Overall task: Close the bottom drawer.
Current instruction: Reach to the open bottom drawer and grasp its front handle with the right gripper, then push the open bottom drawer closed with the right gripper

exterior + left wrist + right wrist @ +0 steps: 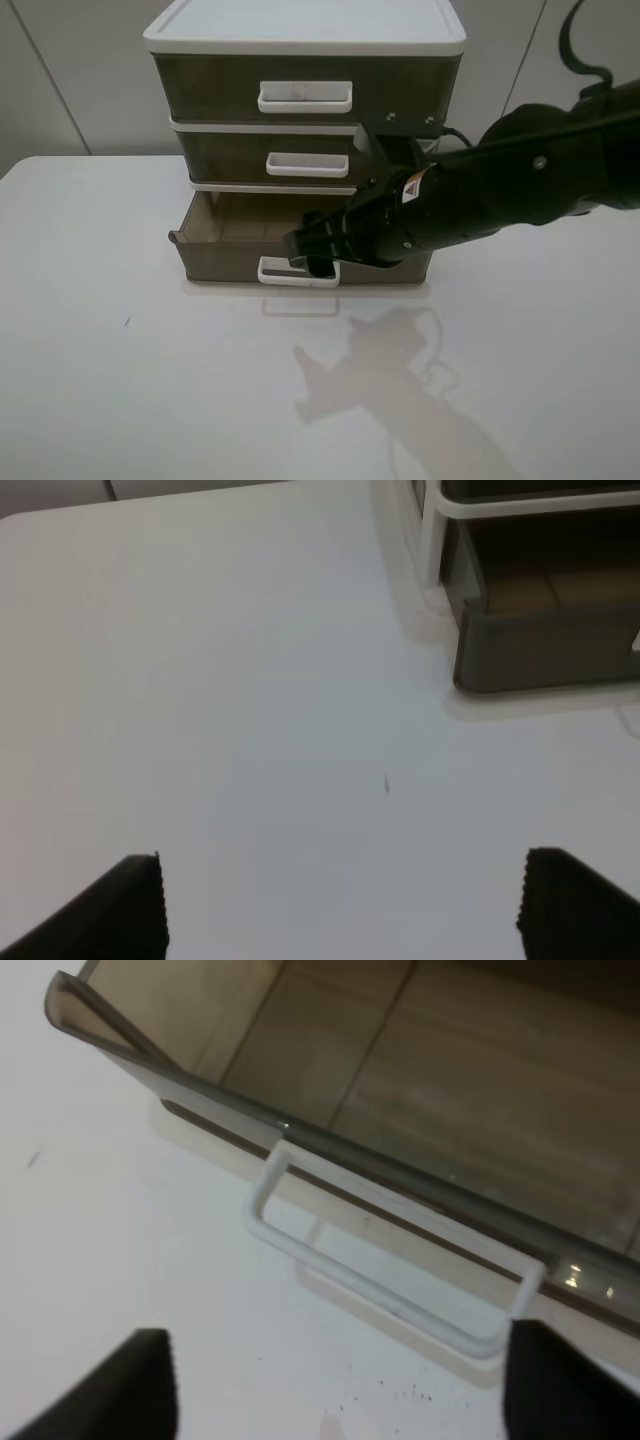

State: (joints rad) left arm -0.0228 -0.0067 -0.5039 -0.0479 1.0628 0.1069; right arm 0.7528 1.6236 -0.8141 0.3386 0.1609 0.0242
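The bottom drawer (215, 262) of the white-framed unit (300, 25) stands pulled out, and its smoky brown inside looks empty. Its white handle (275, 273) faces the front. My right gripper (310, 250) reaches across from the right and hovers just above and in front of that handle. In the right wrist view the drawer rim (400, 1175) and handle (350, 1275) lie between the spread fingertips (150, 1360) of my right gripper (340, 1355), which is open and empty. My left gripper (345, 880) is open and empty over bare table, to the left of the drawer (540, 650).
The middle drawer (230, 155) and top drawer (210, 90) are shut. The white table (100, 350) stretches in front of and to the left of the unit. A black cable (585, 60) hangs over the right arm. The unit's frame post (435, 540) shows in the left wrist view.
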